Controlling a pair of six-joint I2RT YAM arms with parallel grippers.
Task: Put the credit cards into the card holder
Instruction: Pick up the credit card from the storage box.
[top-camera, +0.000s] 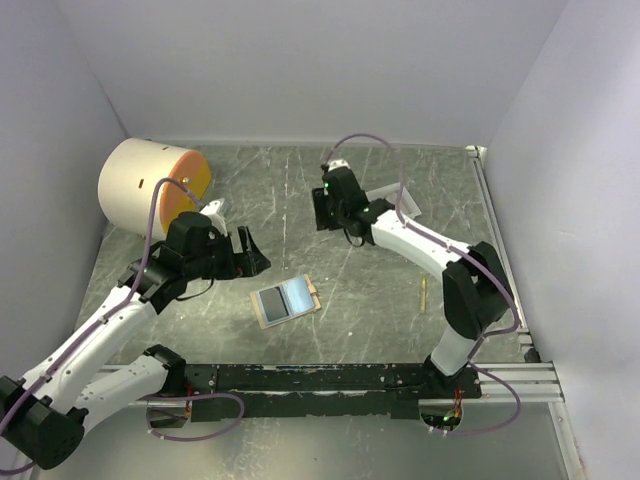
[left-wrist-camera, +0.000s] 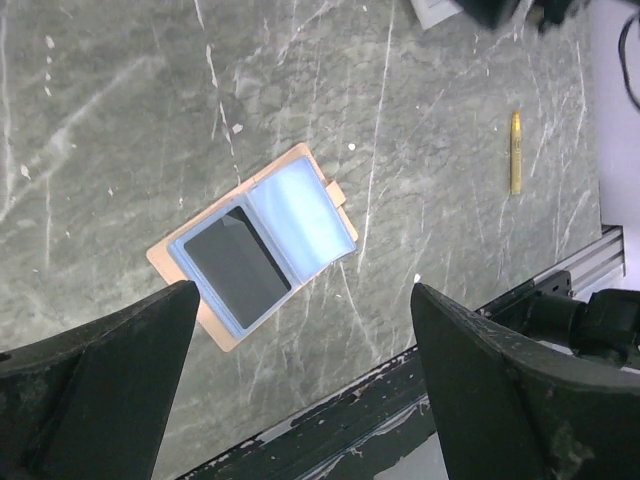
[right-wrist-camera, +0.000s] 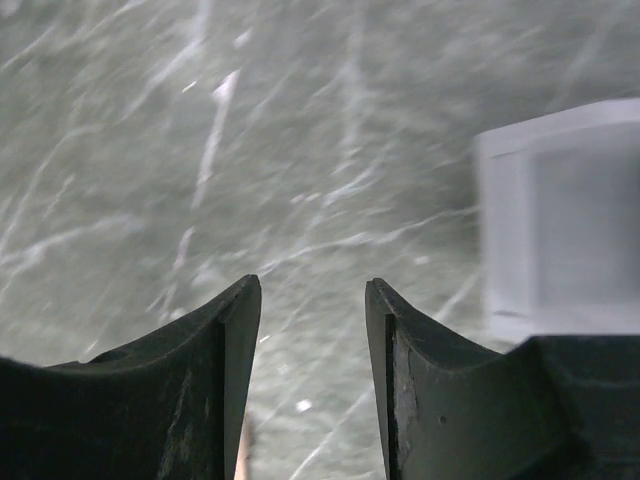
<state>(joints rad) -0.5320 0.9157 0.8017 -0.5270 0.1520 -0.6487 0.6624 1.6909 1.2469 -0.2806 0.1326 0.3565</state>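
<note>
The tan card holder (top-camera: 286, 300) lies open and flat on the table, in front of both arms. One dark credit card (left-wrist-camera: 238, 265) sits in its left pocket; the right pocket (left-wrist-camera: 300, 215) shows pale shiny blue. My left gripper (left-wrist-camera: 305, 290) hangs above and just left of the card holder (left-wrist-camera: 165, 250), jaws wide open with nothing between them. It appears left of the holder in the top view (top-camera: 250, 255). My right gripper (right-wrist-camera: 312, 285) is open and empty over bare table at the back (top-camera: 325, 212), well away from the holder.
A white box-like tray (right-wrist-camera: 560, 230) stands beside the right gripper, partly behind that arm (top-camera: 408, 205). A big cream cylinder with an orange face (top-camera: 150, 185) sits at the back left. A thin yellow stick (top-camera: 423, 292) lies right of the holder. The black rail (top-camera: 350, 378) runs along the near edge.
</note>
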